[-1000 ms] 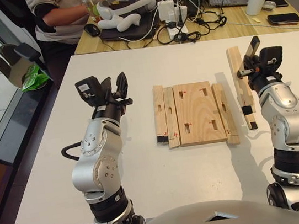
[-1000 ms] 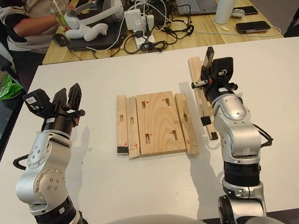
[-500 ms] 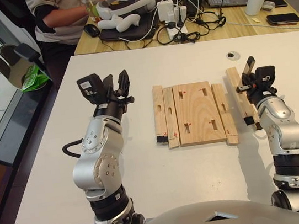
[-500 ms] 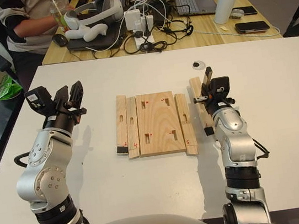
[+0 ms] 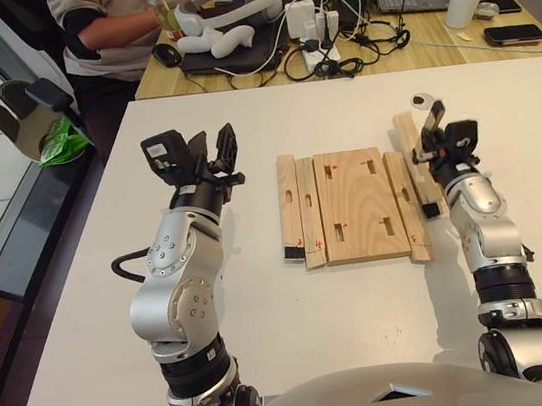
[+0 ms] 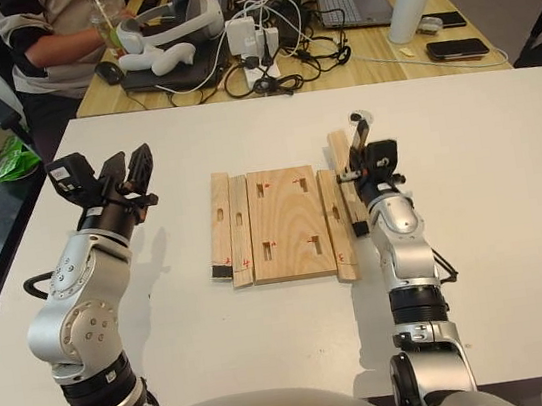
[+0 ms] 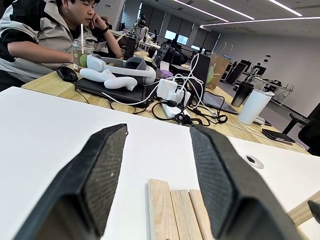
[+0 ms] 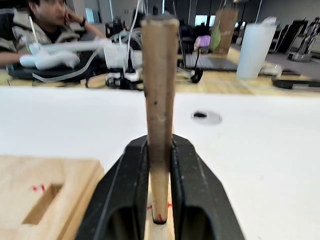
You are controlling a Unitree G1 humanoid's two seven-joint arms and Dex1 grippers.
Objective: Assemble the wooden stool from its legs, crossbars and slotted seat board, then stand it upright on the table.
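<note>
Broadly, the white table (image 5: 265, 305) runs wide either side of the slotted seat board (image 5: 360, 204), lying flat. Two legs (image 5: 290, 207) touch the board's left edge, one leg (image 5: 408, 206) its right. Beside that, my right gripper (image 8: 160, 150) clenches a wooden bar (image 8: 160, 75), its end pinched between both fingers (image 8: 127, 175) in the right wrist view. My left gripper (image 5: 210, 143) hovers spread, well left of the board. A small disc (image 5: 422, 99) lies beyond.

The seat board (image 5: 360, 204) lies flat at the middle of the table (image 5: 264, 295). Two bars (image 5: 290, 207) (image 5: 309, 210) lie side by side just beside its left edge, and a third bar (image 5: 408, 206) lies along its right edge. Just right of that, a fourth bar (image 5: 408, 138) sits clamped in the right gripper (image 8: 160, 170). A small disc (image 5: 422, 101) lies behind it, nearer the far edge. The left gripper (image 5: 205, 152), fingers spread, hangs over the table's left half.
</note>
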